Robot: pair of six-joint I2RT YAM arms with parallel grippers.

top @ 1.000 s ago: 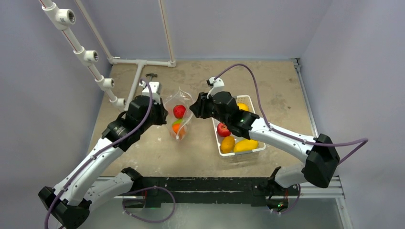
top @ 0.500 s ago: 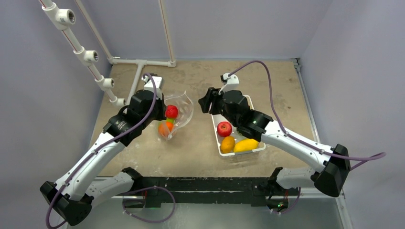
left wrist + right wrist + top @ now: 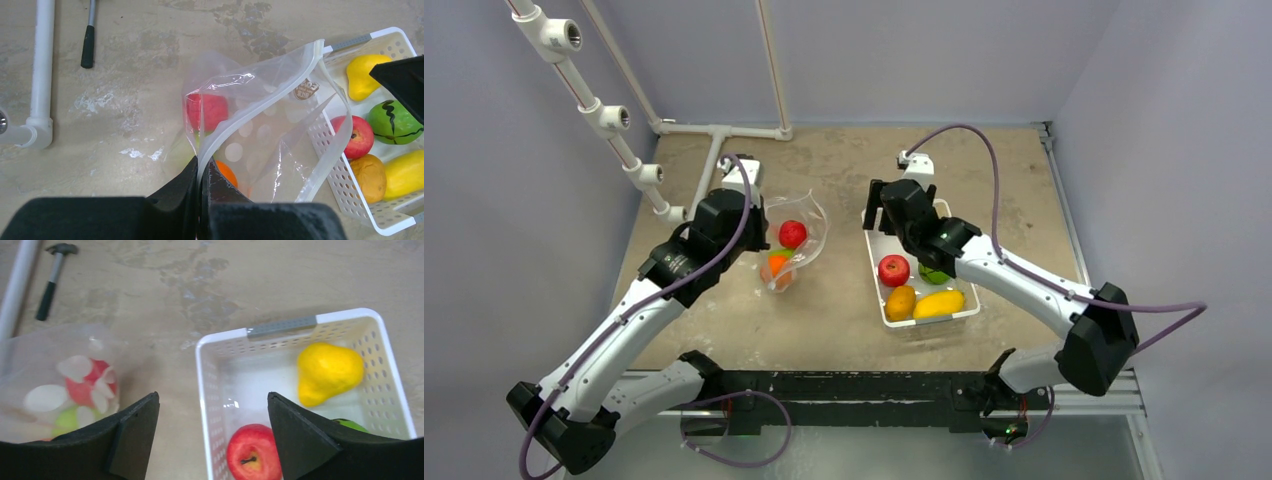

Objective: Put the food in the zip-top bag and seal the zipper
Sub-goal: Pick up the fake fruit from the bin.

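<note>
The clear dotted zip-top bag (image 3: 794, 238) hangs open left of centre. My left gripper (image 3: 201, 170) is shut on its zipper (image 3: 260, 87) strip at the near corner. Inside the bag lie a red fruit (image 3: 207, 110), an orange one (image 3: 226, 172) and something green. My right gripper (image 3: 212, 396) stands open and holds nothing, over the far-left rim of the white basket (image 3: 205, 390). More food sits in the basket: a red apple (image 3: 252, 457), a yellow pear (image 3: 329, 372), a green fruit (image 3: 392, 122), an orange-brown fruit (image 3: 900, 302) and a yellow mango (image 3: 939, 303).
A white pipe rack (image 3: 594, 110) runs along the left wall and across the back. A small black-handled hammer (image 3: 52, 280) lies on the table behind the bag. Grey walls close in the table at the back and on both sides.
My right gripper left the bag's mouth, swung right to the basket and opened wide. The bag, now held by the left gripper alone, shifted a little left and sagged.
</note>
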